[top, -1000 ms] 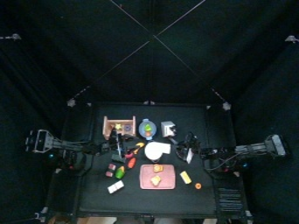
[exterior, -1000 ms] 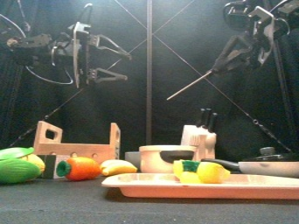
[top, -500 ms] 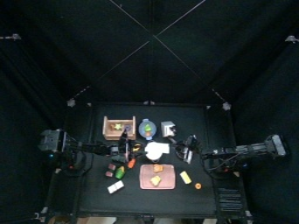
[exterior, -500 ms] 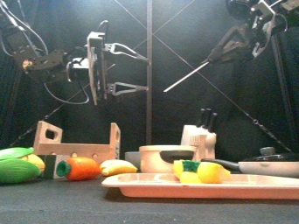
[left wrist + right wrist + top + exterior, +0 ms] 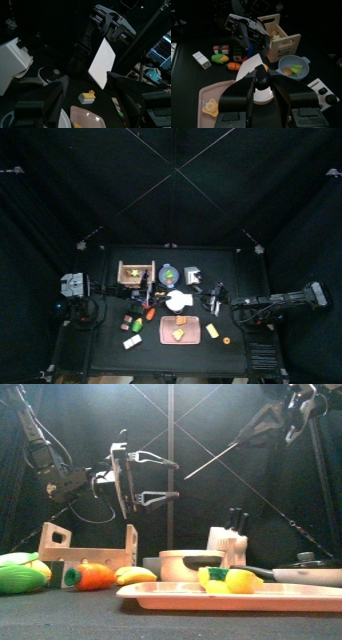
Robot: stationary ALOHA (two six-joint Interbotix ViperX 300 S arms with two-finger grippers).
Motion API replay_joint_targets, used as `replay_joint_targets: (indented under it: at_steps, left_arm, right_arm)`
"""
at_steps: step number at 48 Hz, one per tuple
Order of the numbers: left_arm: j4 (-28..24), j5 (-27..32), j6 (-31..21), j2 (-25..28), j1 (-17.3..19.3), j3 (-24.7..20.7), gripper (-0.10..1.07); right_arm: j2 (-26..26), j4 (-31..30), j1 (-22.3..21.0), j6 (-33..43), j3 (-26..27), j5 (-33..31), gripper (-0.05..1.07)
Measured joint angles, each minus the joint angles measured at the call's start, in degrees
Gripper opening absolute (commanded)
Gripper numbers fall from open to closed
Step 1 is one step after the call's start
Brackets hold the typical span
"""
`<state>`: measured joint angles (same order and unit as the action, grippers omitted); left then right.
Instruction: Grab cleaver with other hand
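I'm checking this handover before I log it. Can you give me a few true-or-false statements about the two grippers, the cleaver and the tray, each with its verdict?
1. The right gripper holds the cleaver up in the air. True.
2. The left gripper is shut. False: its jaws stand wide open.
3. The left gripper grips the cleaver's blade. False: in the front view it hangs apart from the blade, with a gap between them.
4. A pink tray lies at the table's front with toy food on it. True.
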<state>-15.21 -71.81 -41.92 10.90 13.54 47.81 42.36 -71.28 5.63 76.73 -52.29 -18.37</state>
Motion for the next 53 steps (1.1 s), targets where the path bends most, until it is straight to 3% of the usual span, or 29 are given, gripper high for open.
replay_joint_targets:
  at_steps: [19, 36, 53]
  left_arm:
    - [-4.83, -2.11, -3.16, 1.05, 0.00, -4.13, 0.95]
    - [-5.01, -7.91, -8.35, 2.90, 0.00, -4.57, 0.95]
    - [-3.87, -9.67, -12.66, 4.04, 0.00, -5.19, 0.91]
  right_arm:
    - [0.00, -0.35, -0.09, 0.00, -0.09, 0.18, 0.65]
    - [0.26, -2.20, -0.53, 0.09, 0.00, 0.18, 0.65]
    - [1.41, -3.60, -2.20, 0.00, 0.00, 0.18, 0.65]
